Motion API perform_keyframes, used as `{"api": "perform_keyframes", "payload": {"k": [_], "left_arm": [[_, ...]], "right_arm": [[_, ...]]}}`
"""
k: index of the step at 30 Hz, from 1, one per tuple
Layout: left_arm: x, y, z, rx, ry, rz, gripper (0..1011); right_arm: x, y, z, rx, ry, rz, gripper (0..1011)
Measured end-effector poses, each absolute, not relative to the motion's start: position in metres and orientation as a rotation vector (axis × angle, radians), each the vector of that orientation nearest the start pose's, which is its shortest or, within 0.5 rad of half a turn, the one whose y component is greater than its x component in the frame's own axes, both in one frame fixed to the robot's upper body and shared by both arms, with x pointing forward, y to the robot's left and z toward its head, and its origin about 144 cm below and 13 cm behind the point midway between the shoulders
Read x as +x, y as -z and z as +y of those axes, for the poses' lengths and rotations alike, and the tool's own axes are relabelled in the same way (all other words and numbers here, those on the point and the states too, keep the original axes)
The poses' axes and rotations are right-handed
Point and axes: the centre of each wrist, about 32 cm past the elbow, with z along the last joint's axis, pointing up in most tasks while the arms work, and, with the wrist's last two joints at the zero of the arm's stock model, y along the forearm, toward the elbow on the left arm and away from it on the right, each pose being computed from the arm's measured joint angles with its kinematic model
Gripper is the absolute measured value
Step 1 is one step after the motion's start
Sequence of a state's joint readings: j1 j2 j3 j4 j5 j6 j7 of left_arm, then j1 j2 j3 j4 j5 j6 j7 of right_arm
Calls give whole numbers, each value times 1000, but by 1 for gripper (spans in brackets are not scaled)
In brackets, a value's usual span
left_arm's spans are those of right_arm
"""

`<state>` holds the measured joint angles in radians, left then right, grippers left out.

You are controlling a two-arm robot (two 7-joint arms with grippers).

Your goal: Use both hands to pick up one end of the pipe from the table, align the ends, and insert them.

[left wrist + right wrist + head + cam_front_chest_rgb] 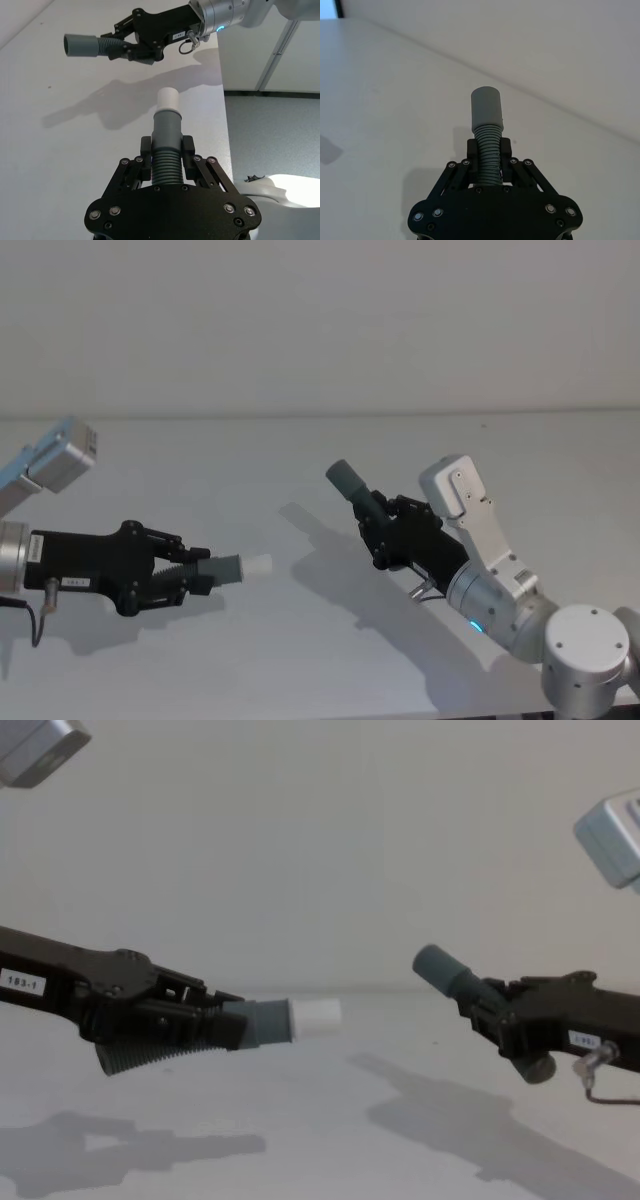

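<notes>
My left gripper point(195, 573) point(167, 157) point(225, 1020) is shut on a ribbed grey pipe piece point(166, 150), held above the white table point(300, 660). Its white tip point(258, 565) point(315, 1014) points toward the right arm. My right gripper point(378, 525) point(488, 152) point(487, 1005) is shut on the other ribbed pipe piece point(487, 150). Its smooth grey cuff point(346, 478) point(437, 966) point(79, 45) tilts up and toward the left arm. The two ends are apart, with a clear gap between them, and the cuff sits higher than the tip.
The table's near edge point(222, 115) drops to a grey floor point(270, 130). A plain pale wall point(320, 320) stands behind the table. Shadows of both arms lie on the surface below them.
</notes>
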<state>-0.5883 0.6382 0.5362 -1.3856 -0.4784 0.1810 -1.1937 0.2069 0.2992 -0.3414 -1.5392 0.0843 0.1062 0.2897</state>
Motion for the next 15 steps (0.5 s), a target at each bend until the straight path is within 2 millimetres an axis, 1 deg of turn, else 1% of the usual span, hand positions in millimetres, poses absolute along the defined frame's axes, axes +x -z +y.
{"api": "perform_keyframes", "payload": {"k": [15], "left_arm": [[575,-1273,309,322,-121,-25,327]], "right_arm": [[517,-1181,-248,-119,770,-381,225]]}}
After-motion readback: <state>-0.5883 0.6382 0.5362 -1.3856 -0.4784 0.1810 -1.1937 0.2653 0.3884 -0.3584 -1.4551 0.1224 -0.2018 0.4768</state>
